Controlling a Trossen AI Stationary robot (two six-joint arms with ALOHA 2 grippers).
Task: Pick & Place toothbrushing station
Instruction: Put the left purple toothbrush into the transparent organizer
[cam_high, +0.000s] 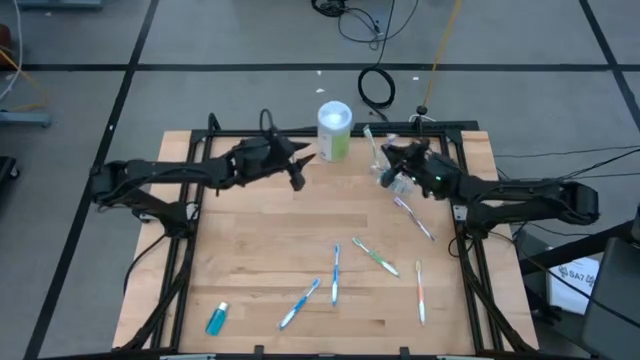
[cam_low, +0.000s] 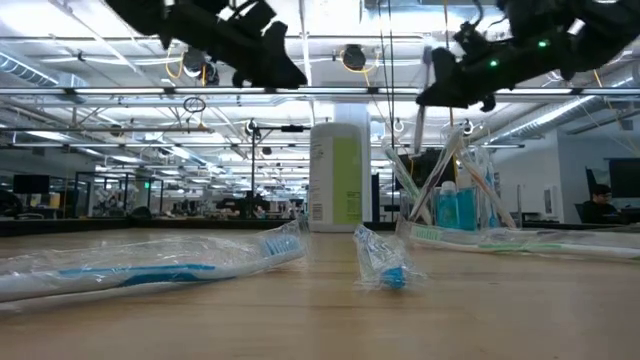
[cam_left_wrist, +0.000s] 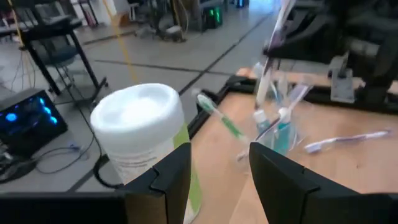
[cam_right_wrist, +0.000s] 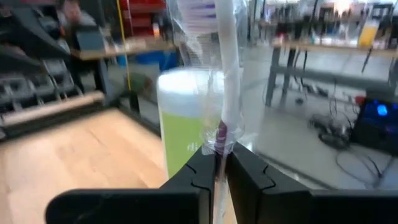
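You're working in a large open-plan lab or industrial workspace. In the low view, long rows of ceiling strip lights (cam_low: 120, 75) and exposed piping run back over rows of desks and monitors (cam_low: 30, 185), with a seated person (cam_low: 598, 203) at the far right. From above, you see a grey tiled floor (cam_high: 200, 35), loose cables (cam_high: 375, 85) at top centre, and the wooden table (cam_high: 260, 250) framed in black rails.
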